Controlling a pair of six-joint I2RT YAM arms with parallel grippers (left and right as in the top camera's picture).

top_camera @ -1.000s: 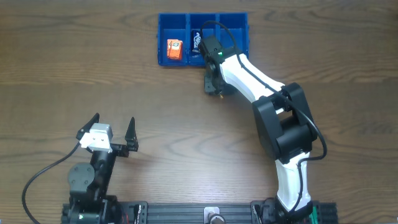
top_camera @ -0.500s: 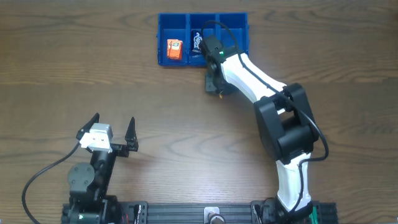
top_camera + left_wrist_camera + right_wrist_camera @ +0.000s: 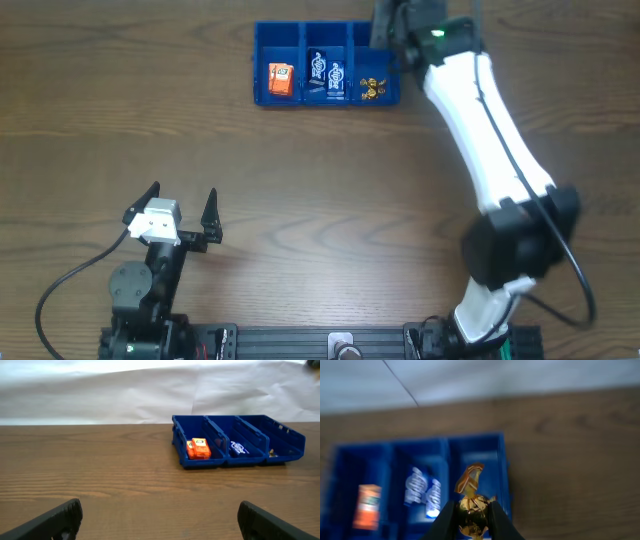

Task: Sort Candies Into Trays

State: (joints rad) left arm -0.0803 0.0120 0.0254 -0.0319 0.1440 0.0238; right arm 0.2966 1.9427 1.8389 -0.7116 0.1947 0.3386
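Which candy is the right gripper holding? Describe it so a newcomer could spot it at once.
Find the blue tray on the far side of the table; the right gripper is above its right end. Its candy is a round ball in shiny gold foil with a twisted tail, unlike the flat orange packets and blue-and-white wrappers in the other compartments.

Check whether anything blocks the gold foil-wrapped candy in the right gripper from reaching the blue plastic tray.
Nothing visible does. The right gripper holds the gold foil-wrapped candy near the blue plastic tray, whose open end compartment holds gold candies.
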